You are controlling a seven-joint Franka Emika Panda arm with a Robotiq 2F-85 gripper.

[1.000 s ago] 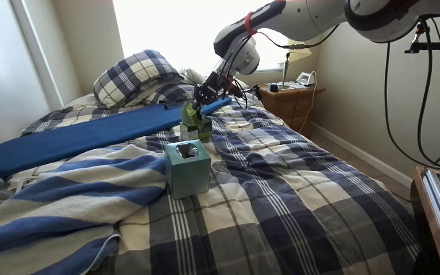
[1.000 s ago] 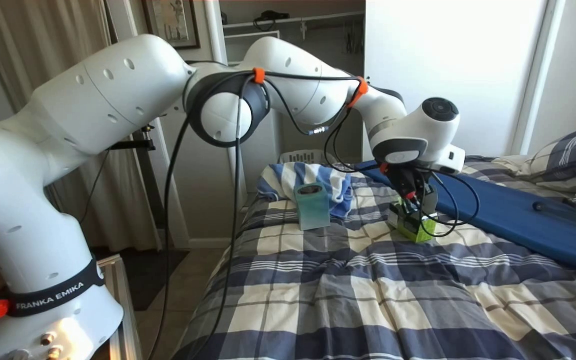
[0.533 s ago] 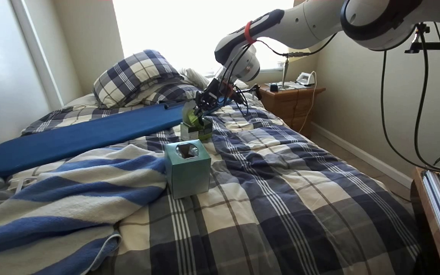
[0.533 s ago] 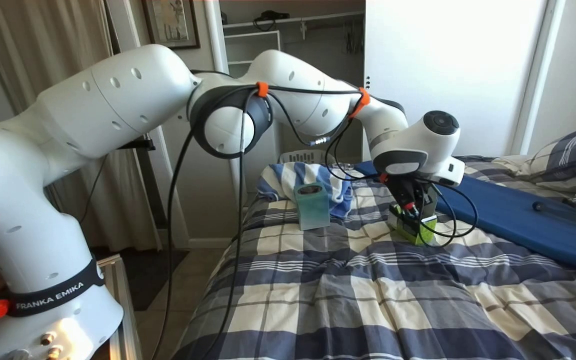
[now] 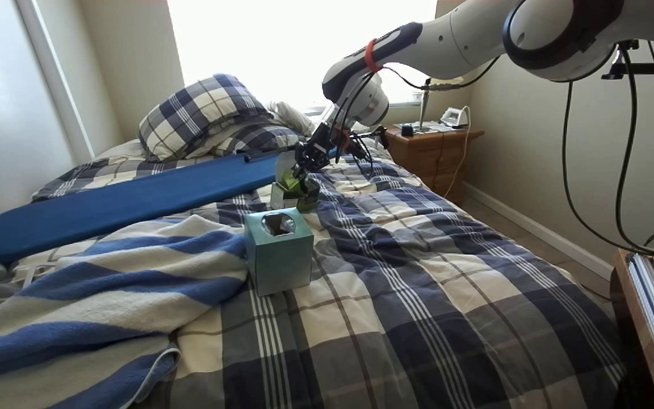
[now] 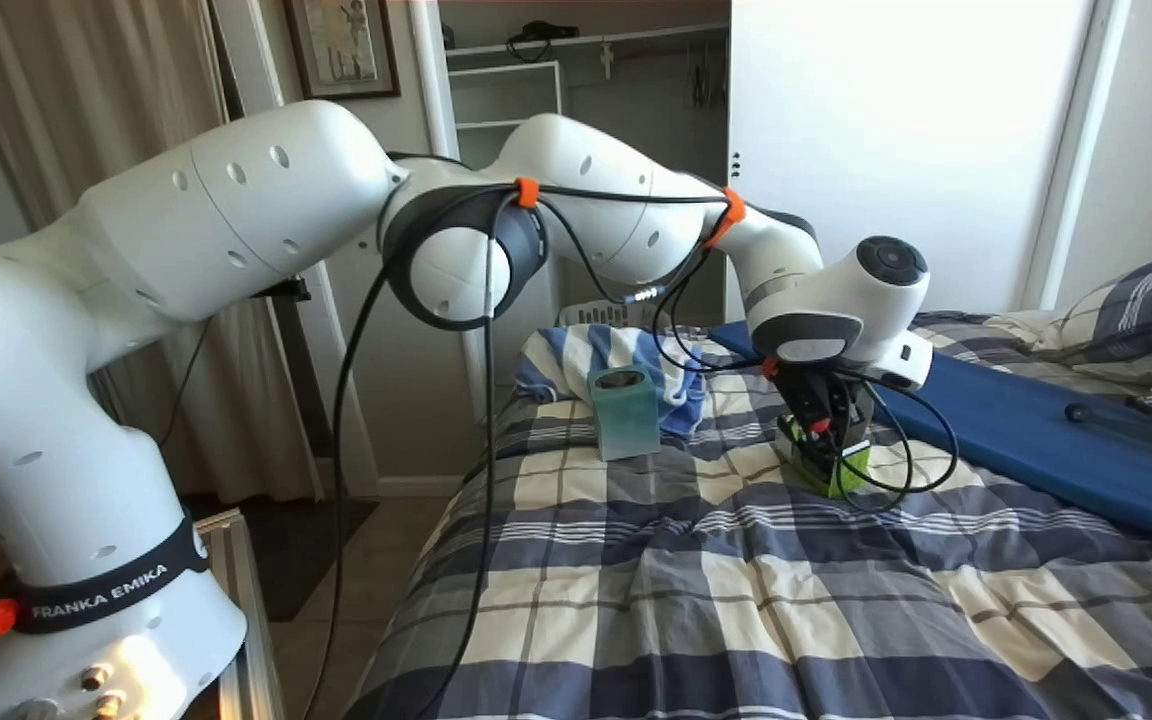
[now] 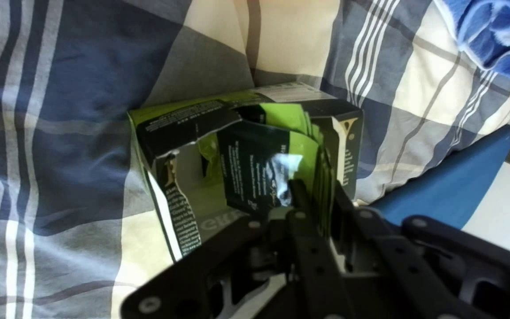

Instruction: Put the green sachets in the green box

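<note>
The open green-and-black box stands on the bed with its lid up. It also shows in both exterior views. My gripper points down at the box opening, also in an exterior view. Its fingers are closed on a stack of green sachets, dark with bright green edges. The stack stands upright at the box opening, its lower part inside the box walls as seen from the wrist. Another bright green piece shows inside the box. The sachets' lower ends are hard to see.
A teal tissue box stands on the plaid bed, near a striped towel. A blue ironing board lies right behind the green box. Loose arm cables hang beside the gripper. A nightstand stands at the far side.
The arm has come down, and the gripper with the sachets is lower at the green box. The box has shifted slightly. The tissue box and towel have not moved.
</note>
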